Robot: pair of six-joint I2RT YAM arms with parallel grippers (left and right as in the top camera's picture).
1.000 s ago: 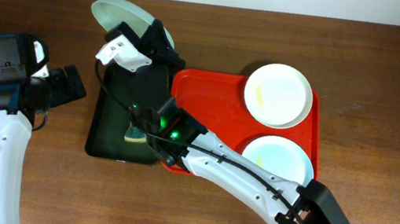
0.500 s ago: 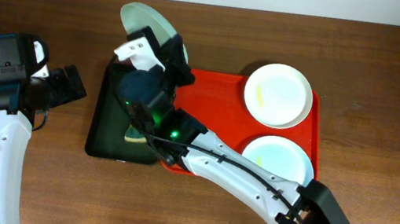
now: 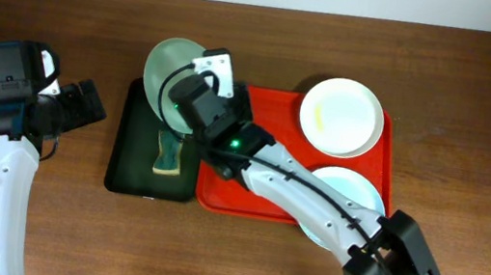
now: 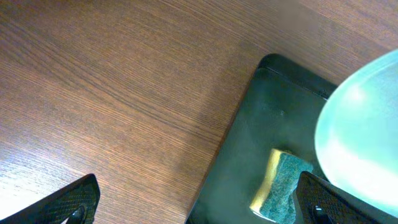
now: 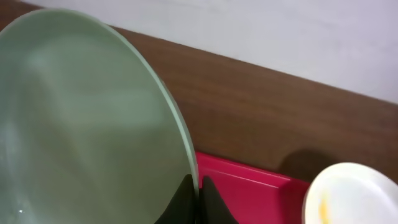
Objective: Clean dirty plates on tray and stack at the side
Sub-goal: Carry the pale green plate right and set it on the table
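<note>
The right gripper (image 5: 194, 198) is pinching the rim of a mint-green plate (image 3: 168, 66), tilting it over the dark green tray (image 3: 129, 167) near the sponge (image 3: 168, 152), probably for wiping, while the left gripper (image 3: 92, 105) is waiting wide-spread at the left and two other plates (image 3: 341, 116) are lying on the red tray (image 3: 263, 121).

site: lab-like robot workbench | cues: brown wooden table (image 3: 486, 95), plain white wall (image 5: 280, 37)

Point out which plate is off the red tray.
The mint-green plate in the right pincer, tilted over the dark green tray; the white plate and other mint plate lie on the red tray.
</note>
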